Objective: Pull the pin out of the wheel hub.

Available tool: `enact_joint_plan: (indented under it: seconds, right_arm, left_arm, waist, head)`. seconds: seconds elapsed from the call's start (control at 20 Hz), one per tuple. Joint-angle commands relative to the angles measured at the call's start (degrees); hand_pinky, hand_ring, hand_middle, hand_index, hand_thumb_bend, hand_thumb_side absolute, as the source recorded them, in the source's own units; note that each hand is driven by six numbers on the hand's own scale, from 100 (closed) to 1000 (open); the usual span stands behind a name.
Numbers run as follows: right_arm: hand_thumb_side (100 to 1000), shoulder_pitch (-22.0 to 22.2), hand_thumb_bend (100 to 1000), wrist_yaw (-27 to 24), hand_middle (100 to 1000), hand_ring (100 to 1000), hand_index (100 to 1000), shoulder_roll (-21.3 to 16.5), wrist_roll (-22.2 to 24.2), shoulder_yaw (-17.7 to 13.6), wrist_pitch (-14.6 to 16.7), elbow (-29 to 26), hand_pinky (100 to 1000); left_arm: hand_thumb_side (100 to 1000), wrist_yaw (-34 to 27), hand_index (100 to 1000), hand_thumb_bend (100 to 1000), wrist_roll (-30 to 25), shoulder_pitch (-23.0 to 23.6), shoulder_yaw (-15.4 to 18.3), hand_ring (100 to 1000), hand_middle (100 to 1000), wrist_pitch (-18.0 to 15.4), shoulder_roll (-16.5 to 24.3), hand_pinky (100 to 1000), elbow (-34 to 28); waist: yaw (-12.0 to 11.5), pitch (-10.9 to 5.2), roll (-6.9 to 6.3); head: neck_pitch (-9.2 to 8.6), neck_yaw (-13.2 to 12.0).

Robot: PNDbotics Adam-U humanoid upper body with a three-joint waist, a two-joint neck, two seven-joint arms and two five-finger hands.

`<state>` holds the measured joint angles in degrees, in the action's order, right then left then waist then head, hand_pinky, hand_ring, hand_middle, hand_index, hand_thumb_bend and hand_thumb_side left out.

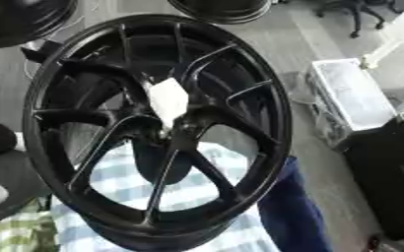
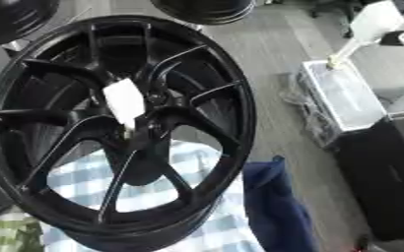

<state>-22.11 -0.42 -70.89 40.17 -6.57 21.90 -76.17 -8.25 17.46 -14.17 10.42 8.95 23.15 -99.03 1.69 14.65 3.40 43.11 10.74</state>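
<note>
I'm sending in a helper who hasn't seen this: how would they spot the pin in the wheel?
Find the big black spoked wheel rim standing tilted over the blue-and-white checked cloth. At its centre, where the spokes meet, sits a small white wedge-shaped piece. It is the only white thing on the all-black wheel.
</note>
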Motion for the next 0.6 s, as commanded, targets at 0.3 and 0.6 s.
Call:
enact_joint_plan:
  seconds: [0.3, 0.6]
  right_arm:
    - [396, 1.34, 483, 0.93, 871, 883, 935, -0.59, -6.47, -5.24, 1.86, 2.96, 902]
    - [376, 0.68, 489, -3.20, 857, 864, 922, 1.64, -11.47, -5.25, 1.81, 1.45, 892]
  left_arm:
    - [767, 0.03, 694, 148, 0.24, -0.42, 0.56, 683, 719, -0.12, 0.60, 782, -0.89]
    - [767, -0.11, 694, 150, 0.24, -0.44, 0.55, 682, 719, -0.21, 0.31, 782, -0.81]
  waist:
    - [0.42, -1.10, -0.71]
    - [0.08, -1.12, -1.22]
  head:
    - [-1.18, -1.10]
    - [-0.84, -2.13]
